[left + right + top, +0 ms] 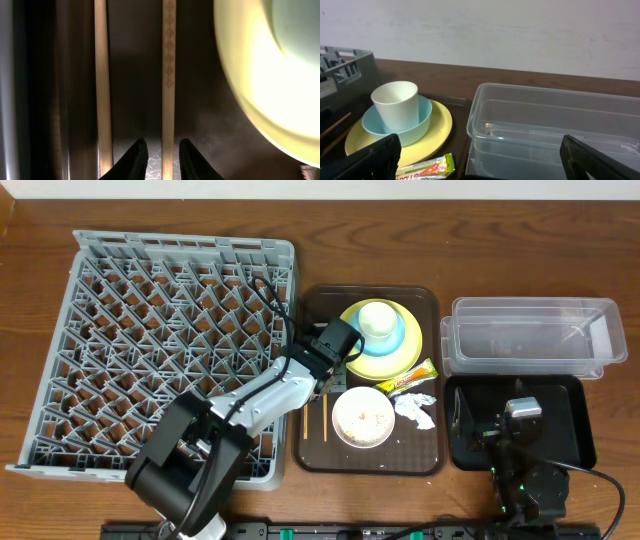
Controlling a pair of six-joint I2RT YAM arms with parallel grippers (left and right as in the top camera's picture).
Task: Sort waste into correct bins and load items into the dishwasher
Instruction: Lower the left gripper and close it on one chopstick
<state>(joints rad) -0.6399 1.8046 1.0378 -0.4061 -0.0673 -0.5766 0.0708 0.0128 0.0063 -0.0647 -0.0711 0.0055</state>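
The left gripper (161,146) is being held low over the brown serving tray (135,60), its jaws standing narrowly apart astride one patterned wooden chopstick (168,60). Slivers of tray are showing on both sides of the stick, so it is being judged as not yet clamped. The second chopstick (102,75) is lying parallel, just outside one finger (131,162). In the overhead view both sticks are being shown along the tray's left side, between the grey dish rack (150,330) and the white bowl (336,417) holding food scraps (365,420). The right gripper (477,145) is being held wide open and empty above the black tray (570,410), beside the clear tub (530,107).

Several failures are being risked from here. The jaws appear to be set near the stick's middle, but the thin stick could still be pivoted in the pads once lifted. Its drooping tip could then be caught on the tray lip or the rack wall. If the fingertips are pressed too hard on the tray, the stick may be squeezed out sideways rather than raised. The second chopstick could be nudged and rolled by the outer finger, making a later pick harder. A swinging stick could be knocked against the white bowl, and scraps could be spilled. Over the rack, so slim an item may be dropped through the lattice.
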